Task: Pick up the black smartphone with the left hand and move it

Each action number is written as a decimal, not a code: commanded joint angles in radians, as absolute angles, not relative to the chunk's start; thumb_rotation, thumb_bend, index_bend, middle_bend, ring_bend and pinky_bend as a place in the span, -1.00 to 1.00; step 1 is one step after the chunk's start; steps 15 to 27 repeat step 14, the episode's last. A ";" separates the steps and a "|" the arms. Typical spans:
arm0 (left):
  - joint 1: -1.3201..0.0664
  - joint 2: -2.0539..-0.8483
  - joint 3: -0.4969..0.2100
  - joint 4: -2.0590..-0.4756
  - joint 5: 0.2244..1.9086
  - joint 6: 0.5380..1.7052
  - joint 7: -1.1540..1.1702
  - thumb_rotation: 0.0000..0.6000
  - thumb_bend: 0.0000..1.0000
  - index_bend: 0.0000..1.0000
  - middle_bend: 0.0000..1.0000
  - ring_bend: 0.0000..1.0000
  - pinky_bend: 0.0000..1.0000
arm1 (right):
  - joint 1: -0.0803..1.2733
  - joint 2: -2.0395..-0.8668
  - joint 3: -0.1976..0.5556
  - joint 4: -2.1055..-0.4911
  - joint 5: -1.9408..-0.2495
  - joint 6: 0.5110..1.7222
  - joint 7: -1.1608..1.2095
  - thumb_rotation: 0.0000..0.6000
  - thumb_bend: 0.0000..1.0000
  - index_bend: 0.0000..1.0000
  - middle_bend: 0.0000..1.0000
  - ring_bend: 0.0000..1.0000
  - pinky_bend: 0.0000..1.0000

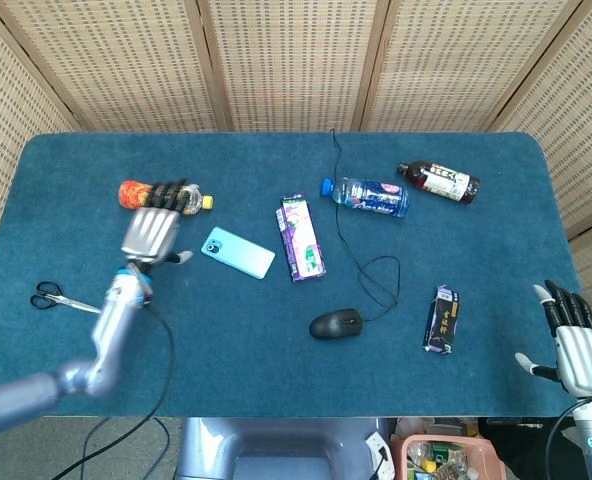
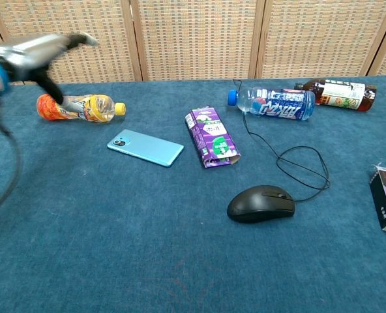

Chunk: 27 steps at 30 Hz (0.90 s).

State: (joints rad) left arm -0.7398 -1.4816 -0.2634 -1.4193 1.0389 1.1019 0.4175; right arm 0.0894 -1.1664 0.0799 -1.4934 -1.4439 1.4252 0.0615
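Phone lies flat on the table, just left of the purple carton, apparently set down; left hand hangs clear left of it, fingers spread, empty.

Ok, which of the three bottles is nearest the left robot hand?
The orange bottle with the yellow cap, right beside the left robot hand; the other two lie far right.
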 commanded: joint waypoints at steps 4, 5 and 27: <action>-0.480 -1.284 -0.121 -1.553 1.238 1.360 0.180 1.00 -1.00 -1.00 -1.00 -1.00 -1.00 | 0.084 -1.159 0.078 -1.500 -1.450 1.435 0.069 1.00 -1.00 -1.00 -1.00 -1.00 -1.00; -0.447 -1.265 -0.104 -1.563 1.251 1.388 0.162 1.00 -1.00 -1.00 -1.00 -1.00 -1.00 | 0.083 -1.158 0.078 -1.501 -1.451 1.437 0.069 1.00 -1.00 -1.00 -1.00 -1.00 -1.00; -0.284 -1.235 -0.007 -1.566 1.307 1.514 0.092 1.00 -1.00 -1.00 -1.00 -1.00 -1.00 | 0.078 -1.150 0.078 -1.511 -1.461 1.454 0.072 1.00 -1.00 -1.00 -1.00 -1.00 -1.00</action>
